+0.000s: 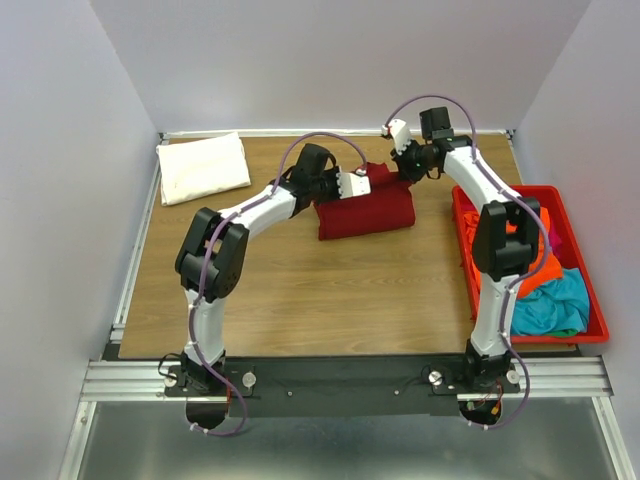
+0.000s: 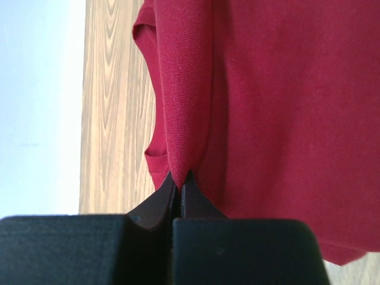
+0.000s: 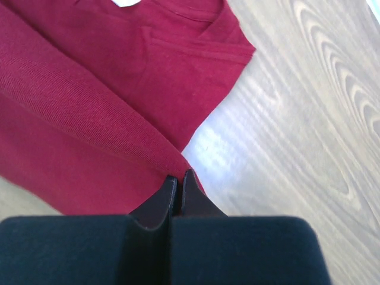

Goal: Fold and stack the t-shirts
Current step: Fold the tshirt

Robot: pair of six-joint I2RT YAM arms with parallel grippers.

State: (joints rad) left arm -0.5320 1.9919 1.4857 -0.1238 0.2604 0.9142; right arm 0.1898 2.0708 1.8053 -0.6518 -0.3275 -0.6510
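A dark red t-shirt point(image 1: 366, 210) lies partly folded on the wooden table at centre back. My left gripper point(image 1: 366, 184) is shut on a fold of its cloth at the shirt's left top edge; the wrist view shows the jaws point(image 2: 180, 178) pinching a ridge of dark red t-shirt point(image 2: 267, 107). My right gripper point(image 1: 392, 172) is shut on the shirt's far edge; its wrist view shows the jaws point(image 3: 180, 178) pinching the dark red t-shirt point(image 3: 89, 107). A folded white t-shirt point(image 1: 203, 167) lies at the back left. Orange point(image 1: 545, 262) and teal point(image 1: 555, 305) shirts lie in the bin.
A red plastic bin point(image 1: 595, 300) stands at the right edge of the table point(image 1: 300, 290), beside my right arm. White walls close in the back and both sides.
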